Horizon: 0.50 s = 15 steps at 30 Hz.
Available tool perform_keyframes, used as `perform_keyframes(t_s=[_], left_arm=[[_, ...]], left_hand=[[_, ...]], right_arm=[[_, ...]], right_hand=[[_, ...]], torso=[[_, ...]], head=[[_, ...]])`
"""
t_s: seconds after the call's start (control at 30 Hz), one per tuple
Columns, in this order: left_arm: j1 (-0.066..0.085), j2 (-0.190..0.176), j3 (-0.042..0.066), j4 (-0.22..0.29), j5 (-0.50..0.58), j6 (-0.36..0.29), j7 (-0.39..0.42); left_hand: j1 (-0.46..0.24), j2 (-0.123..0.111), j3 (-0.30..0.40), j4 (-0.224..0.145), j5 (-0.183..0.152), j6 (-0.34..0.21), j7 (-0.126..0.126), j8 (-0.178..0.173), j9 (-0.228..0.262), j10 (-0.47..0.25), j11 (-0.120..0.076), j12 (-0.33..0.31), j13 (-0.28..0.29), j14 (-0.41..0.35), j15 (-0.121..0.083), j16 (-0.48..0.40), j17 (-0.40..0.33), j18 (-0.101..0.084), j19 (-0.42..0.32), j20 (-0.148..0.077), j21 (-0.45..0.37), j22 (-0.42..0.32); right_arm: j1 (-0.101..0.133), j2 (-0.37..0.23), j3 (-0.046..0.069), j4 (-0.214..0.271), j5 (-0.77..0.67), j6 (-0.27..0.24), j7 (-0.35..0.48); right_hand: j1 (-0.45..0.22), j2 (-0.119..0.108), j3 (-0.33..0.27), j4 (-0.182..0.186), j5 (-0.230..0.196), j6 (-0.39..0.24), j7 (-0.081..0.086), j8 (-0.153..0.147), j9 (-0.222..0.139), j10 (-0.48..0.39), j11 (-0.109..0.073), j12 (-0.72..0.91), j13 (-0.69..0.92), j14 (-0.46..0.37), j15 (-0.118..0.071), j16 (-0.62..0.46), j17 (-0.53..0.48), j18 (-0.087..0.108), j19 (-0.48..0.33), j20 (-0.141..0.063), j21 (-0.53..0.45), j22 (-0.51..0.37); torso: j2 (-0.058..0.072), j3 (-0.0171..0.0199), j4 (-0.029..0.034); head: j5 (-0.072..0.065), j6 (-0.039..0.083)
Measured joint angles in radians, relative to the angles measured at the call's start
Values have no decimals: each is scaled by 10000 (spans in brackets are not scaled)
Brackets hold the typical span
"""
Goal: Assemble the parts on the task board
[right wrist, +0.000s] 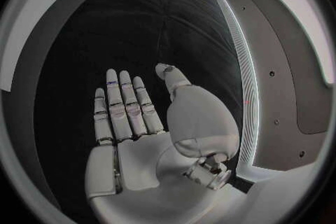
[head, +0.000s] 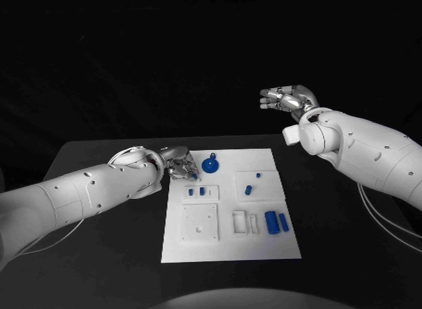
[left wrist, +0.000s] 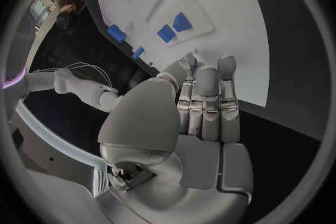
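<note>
The white task board (head: 231, 248) lies in the middle of the black table. My left hand (head: 177, 163) hovers low over its far left corner, fingers (left wrist: 208, 95) curled in and holding a small thing. A round blue part with a knob (head: 210, 165) lies just right of that hand. Two small blue parts (head: 196, 191) stand in a raised white block, also seen from the left wrist (left wrist: 173, 27). Two blue cylinders (head: 277, 223) lie at the board's right side. My right hand (head: 287, 98) is raised high beyond the board's far right corner, its palm (right wrist: 133, 145) flat and empty.
A white square plate (head: 200, 223) and a white frame (head: 240, 222) sit on the board's near half. Two more small blue pieces (head: 251, 187) rest on a raised block right of centre. Bare black table (head: 100, 257) surrounds the board on all sides.
</note>
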Motion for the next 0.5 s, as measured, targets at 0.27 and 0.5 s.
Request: perform_keyframes(t_s=[0.27,0.5], left_arm=[[-84,137,-30,-106,-63,8,18],[-95,248,-34,-226,-103,8,37]], left_hand=[[0,-1,0,0,0,-12,-11,-2,-5,0,0,0,-1,0,0,0,-1,-1,0,0,0,0],[26,-26,0,0,-1,-14,-12,-30,-10,0,0,0,-3,0,0,-41,11,0,0,0,0,-1]], right_arm=[[0,33,2,-1,0,5,0],[0,56,1,-7,0,10,-1]], right_hand=[[0,0,0,0,0,0,0,0,0,0,0,0,0,0,0,0,0,0,0,0,0,0],[0,0,0,0,0,0,0,0,0,0,0,0,0,0,0,0,0,0,0,0,0,0]], torso=[[1,-4,0],[0,-4,4]], head=[[-14,-5],[-25,-6]])
